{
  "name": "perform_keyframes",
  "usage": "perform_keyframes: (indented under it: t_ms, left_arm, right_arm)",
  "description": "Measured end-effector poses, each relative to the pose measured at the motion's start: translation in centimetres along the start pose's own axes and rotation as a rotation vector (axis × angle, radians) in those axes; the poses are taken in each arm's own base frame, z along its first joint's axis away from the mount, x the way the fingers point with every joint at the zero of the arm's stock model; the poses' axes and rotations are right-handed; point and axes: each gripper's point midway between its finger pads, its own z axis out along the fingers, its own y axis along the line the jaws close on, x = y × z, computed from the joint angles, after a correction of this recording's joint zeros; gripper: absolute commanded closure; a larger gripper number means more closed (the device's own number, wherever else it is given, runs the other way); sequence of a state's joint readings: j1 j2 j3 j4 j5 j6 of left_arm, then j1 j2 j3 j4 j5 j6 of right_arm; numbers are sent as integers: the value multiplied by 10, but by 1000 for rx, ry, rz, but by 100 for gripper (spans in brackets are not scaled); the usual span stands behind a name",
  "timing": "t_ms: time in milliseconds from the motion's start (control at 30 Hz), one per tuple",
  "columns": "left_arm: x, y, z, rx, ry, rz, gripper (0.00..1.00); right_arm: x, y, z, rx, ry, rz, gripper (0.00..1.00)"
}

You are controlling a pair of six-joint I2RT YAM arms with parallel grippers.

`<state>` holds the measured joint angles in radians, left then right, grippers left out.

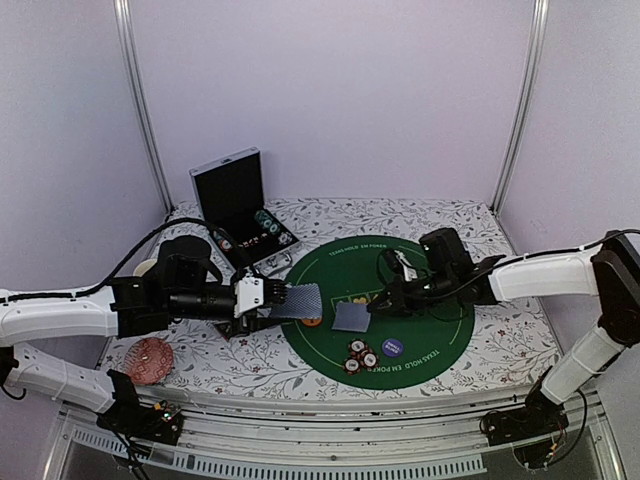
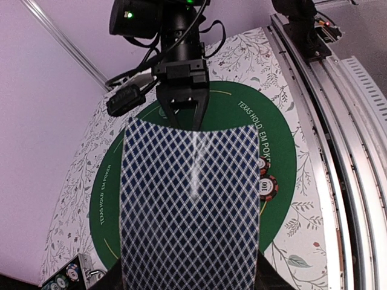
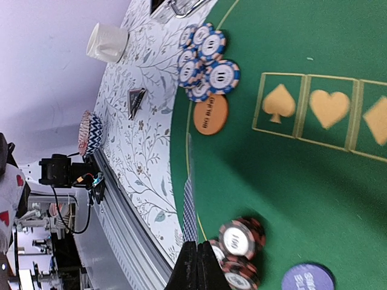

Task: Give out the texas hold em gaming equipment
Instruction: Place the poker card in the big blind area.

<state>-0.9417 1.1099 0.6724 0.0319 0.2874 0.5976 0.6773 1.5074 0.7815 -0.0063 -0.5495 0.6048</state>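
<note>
Nearest to the top camera stand the two arm bases (image 1: 140, 415). Beyond them the arms reach in from both sides over the green mat (image 1: 430, 335). The left gripper (image 1: 262, 298) is clamped on a deck of playing cards (image 1: 300, 300). This deck sticks out to the right of the fingers, back side up, with its long axis in line with the arm, over the left rim of the mat. The right gripper (image 1: 385, 300) pinches a single card (image 1: 352, 317), which points to the left and toward the near edge. The deck and the card lie just beside each other between the grippers; I cannot tell if they touch. Each arm is nearer to what it holds, so I judge that each must lay it down on its own side. On the mat I count one orange button (image 1: 313, 321), half under the deck, one purple button (image 1: 393, 347) and three red-brown chips (image 1: 360, 356).

From the left wrist, the deck fills the middle of the picture, its long axis running away from the camera, and it hides the fingers that hold it. Behind its far edge the right gripper faces it.

From the right wrist, the closed fingers (image 3: 196, 272) hold the single card edge-on, as a thin strip. Farther away lies a heap of blue chips (image 3: 205, 60), about six, right beside the orange button. On the flowered table (image 3: 145, 151) are one black triangular marker (image 3: 136, 101), one cream mug (image 3: 107, 42) and one red patterned disc (image 3: 91, 133).
</note>
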Motion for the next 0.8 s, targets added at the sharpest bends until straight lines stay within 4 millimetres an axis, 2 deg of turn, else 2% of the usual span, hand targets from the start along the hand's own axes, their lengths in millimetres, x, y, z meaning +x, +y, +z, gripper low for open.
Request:
perform_keyframes:
  t_ms: [167, 300, 400, 567, 600, 700, 800]
  left_arm:
    - [0, 0, 0, 1, 0, 0, 56]
    - [0, 0, 0, 1, -1, 0, 56]
    - [0, 0, 0, 1, -1, 0, 56]
    - [0, 0, 0, 1, 0, 0, 56]
    - [0, 0, 0, 1, -1, 0, 56]
    - [0, 0, 0, 1, -1, 0, 56]
    - [0, 0, 0, 1, 0, 1, 56]
  right_arm:
    - [-7, 37, 67, -112, 93, -51, 98]
    - [-16, 60, 109, -188, 115, -86, 98]
    - [-14, 63, 126, -220, 134, -73, 98]
    - [-13, 53, 152, -233, 165, -29, 96]
    - [-10, 52, 153, -233, 174, -21, 92]
    - [-6, 52, 155, -235, 191, -2, 64]
    - [-5, 52, 156, -232, 190, -2, 43]
